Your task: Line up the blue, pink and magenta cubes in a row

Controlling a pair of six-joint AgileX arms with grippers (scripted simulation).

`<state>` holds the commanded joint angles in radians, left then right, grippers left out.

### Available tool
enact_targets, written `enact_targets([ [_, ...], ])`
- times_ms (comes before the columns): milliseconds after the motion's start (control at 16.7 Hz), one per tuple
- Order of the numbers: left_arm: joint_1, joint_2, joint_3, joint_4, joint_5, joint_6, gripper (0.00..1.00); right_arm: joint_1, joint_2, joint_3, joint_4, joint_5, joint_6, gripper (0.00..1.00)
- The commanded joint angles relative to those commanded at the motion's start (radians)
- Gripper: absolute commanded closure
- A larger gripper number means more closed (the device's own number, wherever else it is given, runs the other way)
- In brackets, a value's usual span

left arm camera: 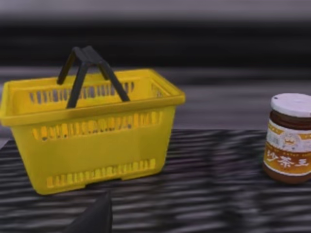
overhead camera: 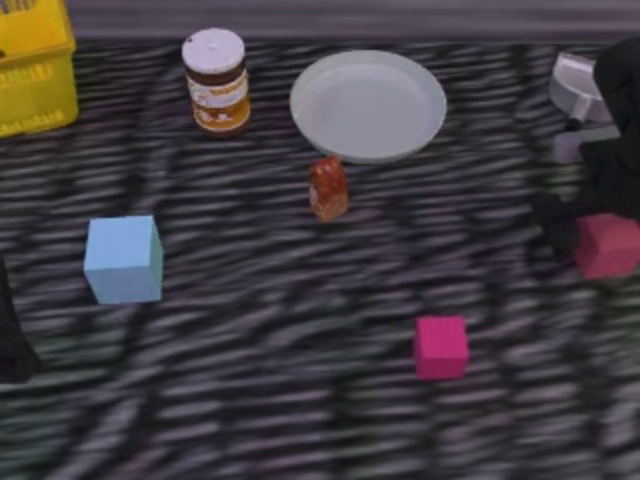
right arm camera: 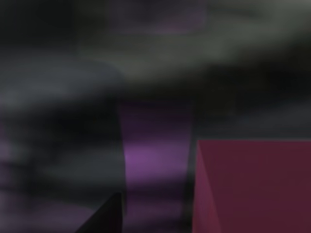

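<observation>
The light blue cube (overhead camera: 122,260) rests on the left side of the table, and the small magenta cube (overhead camera: 441,347) sits right of centre toward the front. At the right edge lies the pink cube (overhead camera: 607,246), which fills the wrist view's corner (right arm camera: 252,187) from close up. My right gripper (overhead camera: 572,232) hangs just over the pink cube's left side, open and holding nothing. One dark fingertip (right arm camera: 107,216) shows beside the cube, apart from it. My left gripper (overhead camera: 12,345) is parked at the left edge, open and empty.
A yellow basket (overhead camera: 35,70) (left arm camera: 92,141) stands at the back left, with a white-lidded jar (overhead camera: 216,80) (left arm camera: 289,138) beside it. A grey plate (overhead camera: 368,105) lies at the back centre. In front of the plate stands a small orange-brown figure (overhead camera: 329,188).
</observation>
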<state>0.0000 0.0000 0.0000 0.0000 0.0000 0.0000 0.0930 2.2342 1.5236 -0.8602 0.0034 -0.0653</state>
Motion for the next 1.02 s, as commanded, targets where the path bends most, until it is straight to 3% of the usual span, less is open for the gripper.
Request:
enact_targets([
  [480,0.0,0.0,0.0,0.0,0.0,0.0,0.0,0.0,0.0,0.0,0.0,0.0,0.0,0.98],
  [1020,0.0,0.0,0.0,0.0,0.0,0.0,0.0,0.001,-0.023,0.007,-0.008,-0.002,0.001,1.0],
])
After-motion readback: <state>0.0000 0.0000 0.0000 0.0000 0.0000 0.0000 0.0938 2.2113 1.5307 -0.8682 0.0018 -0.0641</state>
